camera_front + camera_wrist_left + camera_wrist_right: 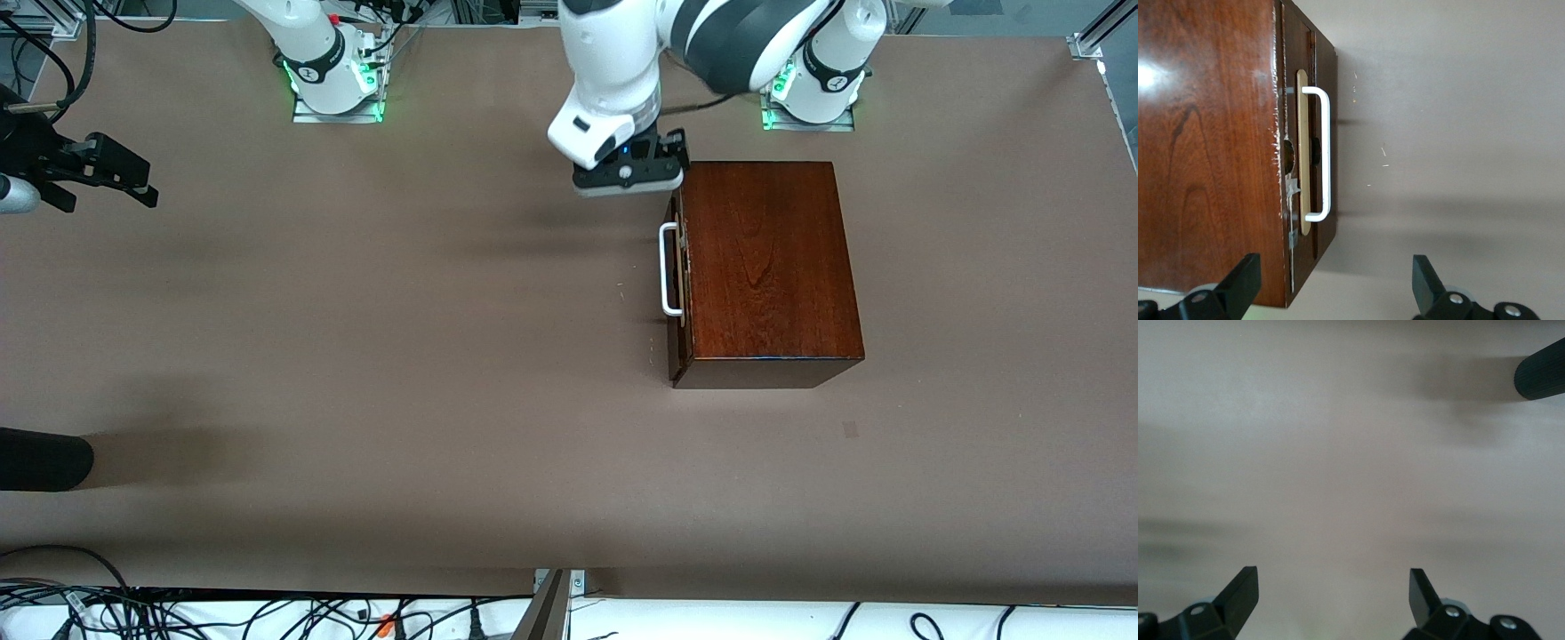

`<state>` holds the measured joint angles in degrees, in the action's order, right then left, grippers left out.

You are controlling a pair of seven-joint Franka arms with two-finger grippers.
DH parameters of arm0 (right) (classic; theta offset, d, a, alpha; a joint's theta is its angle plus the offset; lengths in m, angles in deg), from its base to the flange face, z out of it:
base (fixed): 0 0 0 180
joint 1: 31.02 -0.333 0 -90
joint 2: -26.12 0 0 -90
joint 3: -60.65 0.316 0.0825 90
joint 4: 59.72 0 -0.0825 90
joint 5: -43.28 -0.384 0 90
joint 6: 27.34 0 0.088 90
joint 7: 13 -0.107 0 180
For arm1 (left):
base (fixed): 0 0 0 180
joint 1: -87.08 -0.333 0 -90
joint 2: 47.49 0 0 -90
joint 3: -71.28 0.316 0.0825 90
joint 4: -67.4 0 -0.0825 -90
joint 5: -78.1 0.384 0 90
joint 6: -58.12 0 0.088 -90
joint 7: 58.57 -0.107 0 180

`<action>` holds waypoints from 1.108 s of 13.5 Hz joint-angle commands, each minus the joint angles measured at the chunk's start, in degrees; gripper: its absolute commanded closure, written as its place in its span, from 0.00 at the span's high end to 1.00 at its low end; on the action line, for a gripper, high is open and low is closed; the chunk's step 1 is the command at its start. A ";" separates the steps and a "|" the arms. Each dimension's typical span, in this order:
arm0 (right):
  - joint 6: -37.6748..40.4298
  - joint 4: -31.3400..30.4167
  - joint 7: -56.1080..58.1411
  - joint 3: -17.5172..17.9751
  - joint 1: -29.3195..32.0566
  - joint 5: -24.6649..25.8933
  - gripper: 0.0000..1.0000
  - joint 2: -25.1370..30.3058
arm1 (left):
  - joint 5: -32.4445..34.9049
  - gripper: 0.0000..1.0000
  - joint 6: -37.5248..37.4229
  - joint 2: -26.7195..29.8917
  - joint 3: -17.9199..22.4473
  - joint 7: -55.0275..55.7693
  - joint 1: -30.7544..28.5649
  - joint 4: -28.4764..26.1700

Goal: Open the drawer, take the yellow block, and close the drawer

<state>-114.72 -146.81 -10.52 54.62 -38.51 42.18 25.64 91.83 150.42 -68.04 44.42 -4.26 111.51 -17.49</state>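
Observation:
A dark glossy mahogany box (765,267) stands on the table toward the left arm's end. Its drawer (1306,157) is shut, the white U-shaped handle (669,269) (1327,155) facing the right arm's end. My left gripper (629,174) (1336,273) hangs open above the box's corner farthest from the front camera, on the drawer's side, one finger over the box top and the other over the table, with nothing between them. My right gripper (102,196) (1331,583) waits open over bare table at the right arm's end. The yellow block is hidden.
The brown table (400,356) stretches between the two arms. A black cylindrical object (44,460) (1541,370) juts in at the right arm's end, nearer to the front camera than the right gripper. Cables (267,613) lie along the table's front edge.

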 commanded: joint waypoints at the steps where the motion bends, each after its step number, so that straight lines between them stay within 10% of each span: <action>1: 0.64 0.61 -0.02 0.49 0.64 0.04 1.00 -0.14 | 3.65 1.00 -0.80 -3.61 0.58 0.97 1.41 2.19; 15: 0.72 0.61 -0.02 0.49 0.72 0.04 1.00 -0.14 | 13.24 1.00 6.23 -12.14 0.93 -0.08 0.97 -2.11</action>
<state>-114.69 -146.81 -10.52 54.61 -38.51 42.18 25.64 103.15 156.03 -79.42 44.97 -4.03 111.92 -19.56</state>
